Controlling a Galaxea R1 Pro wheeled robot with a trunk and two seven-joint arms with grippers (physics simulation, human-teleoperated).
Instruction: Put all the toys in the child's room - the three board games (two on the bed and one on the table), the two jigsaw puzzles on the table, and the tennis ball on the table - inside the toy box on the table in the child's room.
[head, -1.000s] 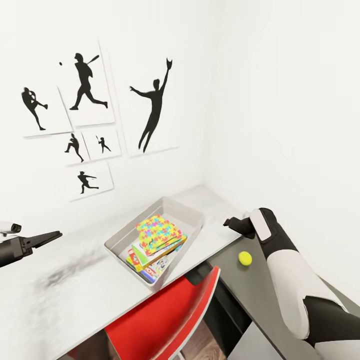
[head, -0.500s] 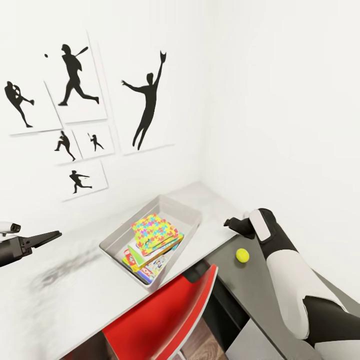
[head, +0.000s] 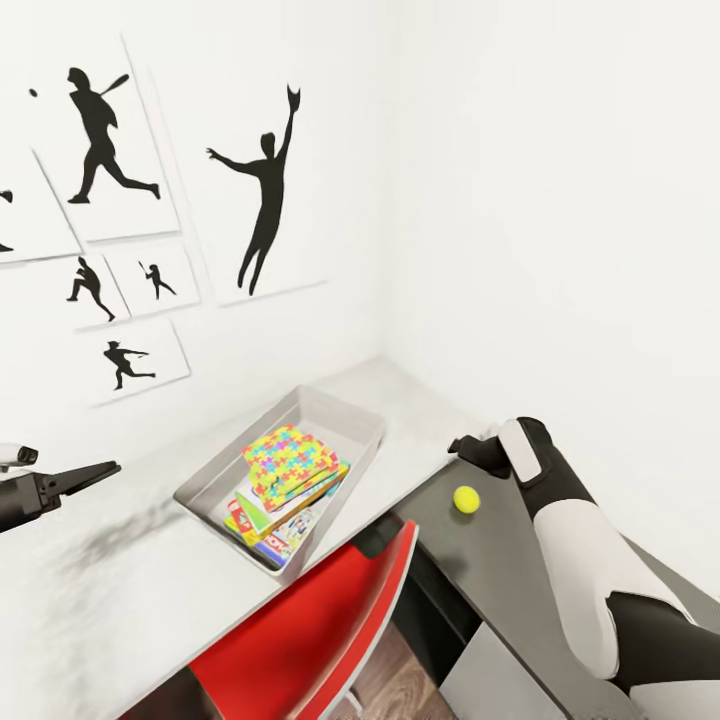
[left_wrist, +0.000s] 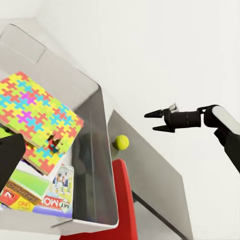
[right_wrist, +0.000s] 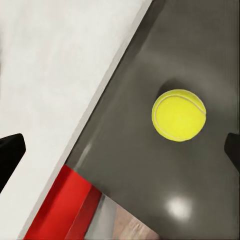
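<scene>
tennis ball (head: 466, 499) on dark desk (head: 520, 570) | red chair (head: 310, 640) nr | r tool (head: 470, 446) open above

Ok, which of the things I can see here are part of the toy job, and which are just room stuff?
Job things:
- tennis ball, loose on the table's dark section
- toy box
- jigsaw puzzle, on top inside the box
- board games, stacked under it
- right gripper, open, near the ball

Just there:
- red chair
- baseball silhouette pictures on the wall
</scene>
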